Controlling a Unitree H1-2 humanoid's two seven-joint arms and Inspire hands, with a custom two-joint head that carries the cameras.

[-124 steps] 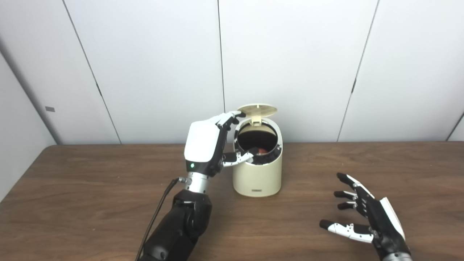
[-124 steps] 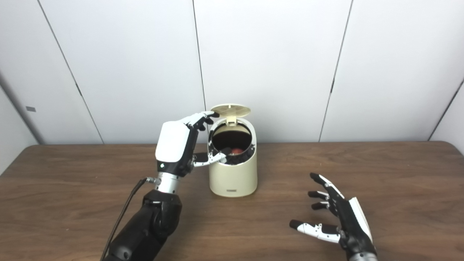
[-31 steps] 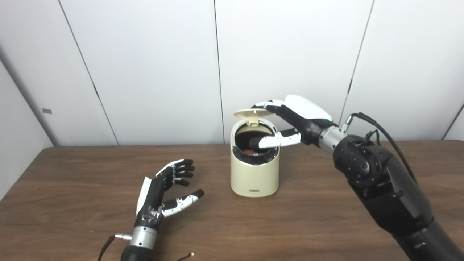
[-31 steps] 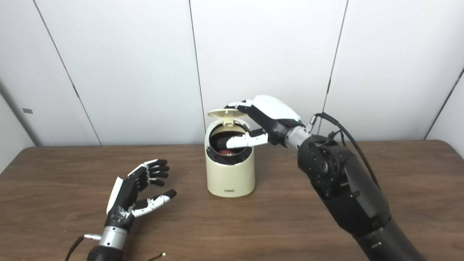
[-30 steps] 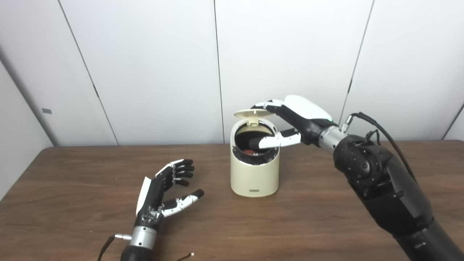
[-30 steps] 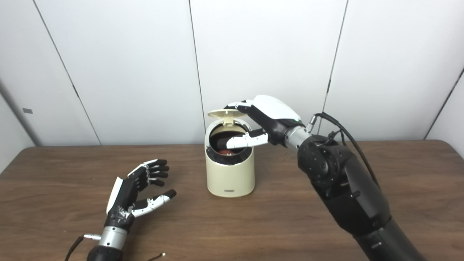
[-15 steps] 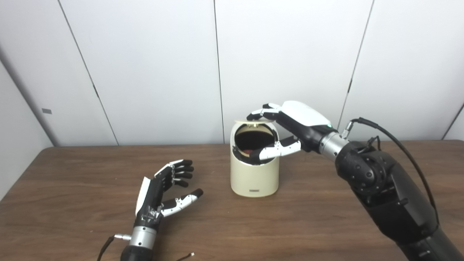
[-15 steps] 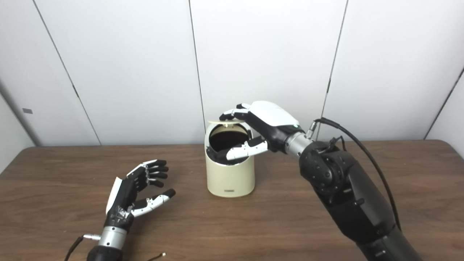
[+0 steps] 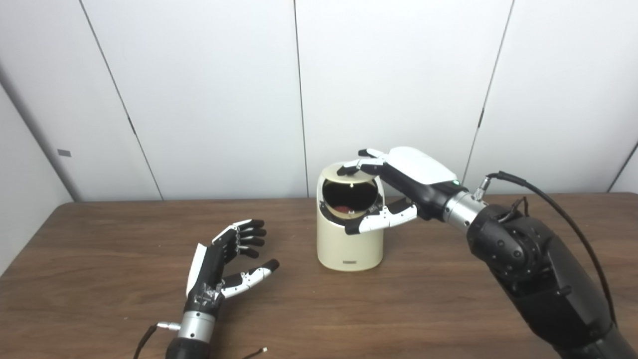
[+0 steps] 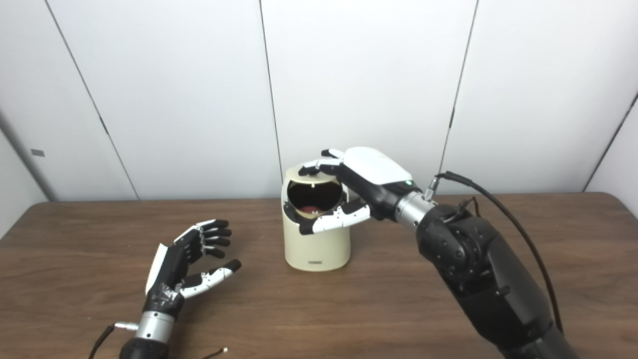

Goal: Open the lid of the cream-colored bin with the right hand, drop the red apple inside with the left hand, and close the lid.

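Observation:
The cream-colored bin (image 9: 349, 244) stands upright at the table's middle. Its lid (image 9: 331, 172) is tilted forward, partly lowered over the dark opening. A sliver of the red apple (image 9: 343, 207) shows inside the bin. My right hand (image 9: 398, 187) is over the bin, its fingers (image 9: 356, 163) resting on top of the lid and its thumb stretched along the front rim. It holds nothing and its fingers are spread. My left hand (image 9: 222, 267) lies open on the table to the bin's left, palm turned toward the bin, well apart from it.
The brown wooden table (image 9: 448, 309) stretches wide on both sides of the bin. White wall panels (image 9: 199, 89) stand close behind its far edge. A thin cable end (image 9: 256, 353) lies near the front edge by my left wrist.
My right hand has pushed the lid down from nearly upright to partly lowered, and its thumb has dropped to the front rim. The left hand has stayed in place.

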